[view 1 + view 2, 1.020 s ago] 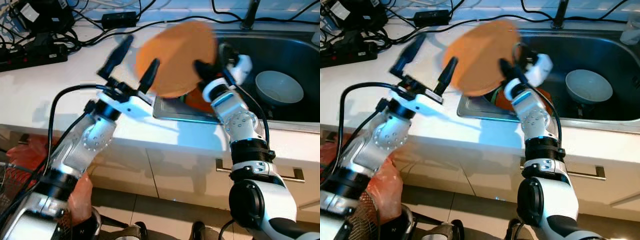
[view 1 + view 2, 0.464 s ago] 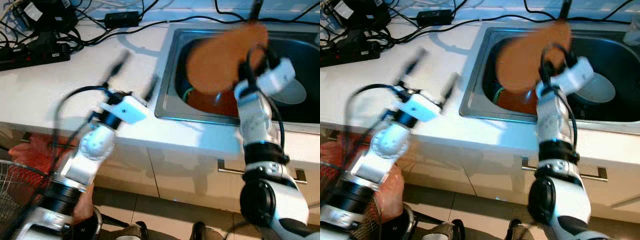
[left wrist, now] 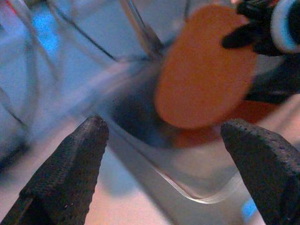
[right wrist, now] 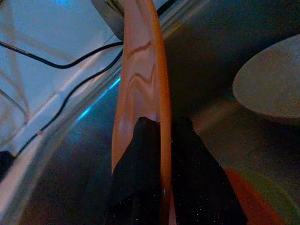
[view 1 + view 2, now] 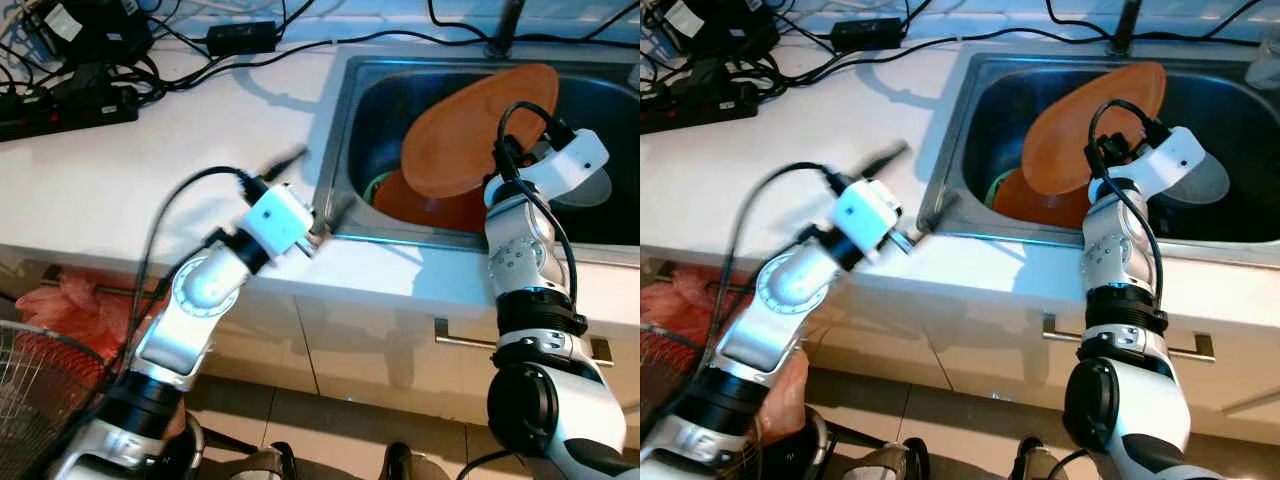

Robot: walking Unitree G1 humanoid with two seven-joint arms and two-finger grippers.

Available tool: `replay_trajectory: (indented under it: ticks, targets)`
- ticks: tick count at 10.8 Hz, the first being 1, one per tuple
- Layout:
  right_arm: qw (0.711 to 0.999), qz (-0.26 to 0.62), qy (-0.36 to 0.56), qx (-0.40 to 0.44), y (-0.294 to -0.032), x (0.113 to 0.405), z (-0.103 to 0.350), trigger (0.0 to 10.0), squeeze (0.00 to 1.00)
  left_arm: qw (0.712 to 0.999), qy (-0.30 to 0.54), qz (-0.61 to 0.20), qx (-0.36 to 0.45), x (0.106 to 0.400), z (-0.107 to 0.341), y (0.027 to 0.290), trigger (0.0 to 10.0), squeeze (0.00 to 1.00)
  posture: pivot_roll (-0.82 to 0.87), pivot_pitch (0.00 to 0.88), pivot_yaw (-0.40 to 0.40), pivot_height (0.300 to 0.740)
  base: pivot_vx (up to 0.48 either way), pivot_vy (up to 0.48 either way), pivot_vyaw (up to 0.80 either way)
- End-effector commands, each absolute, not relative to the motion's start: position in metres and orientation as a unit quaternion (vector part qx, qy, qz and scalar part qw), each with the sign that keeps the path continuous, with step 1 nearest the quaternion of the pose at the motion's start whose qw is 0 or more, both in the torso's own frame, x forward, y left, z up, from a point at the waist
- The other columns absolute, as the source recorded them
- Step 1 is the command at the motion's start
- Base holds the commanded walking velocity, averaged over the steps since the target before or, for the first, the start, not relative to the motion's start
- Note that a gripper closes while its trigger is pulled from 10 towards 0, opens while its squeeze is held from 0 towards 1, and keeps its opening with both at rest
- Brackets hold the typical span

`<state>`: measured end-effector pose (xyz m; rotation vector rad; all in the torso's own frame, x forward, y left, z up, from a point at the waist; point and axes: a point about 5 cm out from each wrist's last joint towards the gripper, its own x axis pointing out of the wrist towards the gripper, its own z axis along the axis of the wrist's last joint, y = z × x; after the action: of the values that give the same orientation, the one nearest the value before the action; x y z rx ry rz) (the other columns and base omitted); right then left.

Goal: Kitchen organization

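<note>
1. Two arms were up at the sink (image 5: 340, 150). The right fingers (image 4: 161, 140) were squeezed shut on the rim of an orange plate (image 5: 480, 125).
2. The plate was held up over the sink, tilted on its edge. Its long side ran from low on the left to high on the right.
3. The right arm was the one with the plate, and its hand was the farther one. The plate stuck out up and to the left from the right fingers, toward the back wall of the sink.
4. A second orange dish (image 5: 425, 205) lay flat in the bottom of the sink, right under the held plate. Something green (image 5: 378, 183) peeked out beside it.
5. A white bowl (image 5: 1200, 180) sat in the sink to the right, partly hidden behind the right wrist.
6. The left fingers (image 3: 178, 154) were wide open and held nothing. They hung over the front edge of the white desk (image 5: 150, 170), just left of the sink, pointing at the plate.
7. Black cables (image 5: 130, 70) lay at the back of the desk, well away from the arms.
8. I think the next job was to set the plate down in the sink, maybe on the other orange dish. It would have to be tipped flat first
</note>
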<state>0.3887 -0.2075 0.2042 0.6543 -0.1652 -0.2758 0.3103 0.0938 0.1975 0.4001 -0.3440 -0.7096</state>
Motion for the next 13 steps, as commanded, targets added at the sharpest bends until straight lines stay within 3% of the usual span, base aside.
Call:
replay_trajectory:
  ticks: [1, 5, 12, 13]
  targets:
    - [0.938, -0.147, -0.078, 0.305, -0.211, 0.386, 0.198, 10.0, 0.00, 0.904, -0.140, -0.367, 0.167, 0.309, 0.199, 0.093, 10.0, 0.00, 0.04, 0.176, 0.085, 0.740, 0.000, 0.000, 0.00]
    - [0.939, -0.216, -0.054, 0.262, -0.236, 0.379, 0.186, 10.0, 0.00, 0.880, -0.051, -0.460, 0.109, 0.301, 0.199, 0.077, 10.0, 0.00, 0.03, 0.173, 0.099, 0.740, 0.000, 0.000, 0.00]
    - [0.948, -0.192, -0.012, 0.254, -0.223, 0.380, 0.175, 10.0, 0.00, 0.858, 0.012, -0.502, 0.109, 0.312, 0.233, 0.074, 10.0, 0.00, 0.02, 0.153, 0.115, 0.740, 0.000, 0.000, 0.00]
    - [0.948, -0.188, -0.011, 0.258, -0.222, 0.381, 0.174, 10.0, 0.33, 0.860, 0.019, -0.498, 0.110, 0.314, 0.232, 0.075, 10.0, 0.00, 0.02, 0.153, 0.115, 0.740, 0.000, 0.000, 0.00]
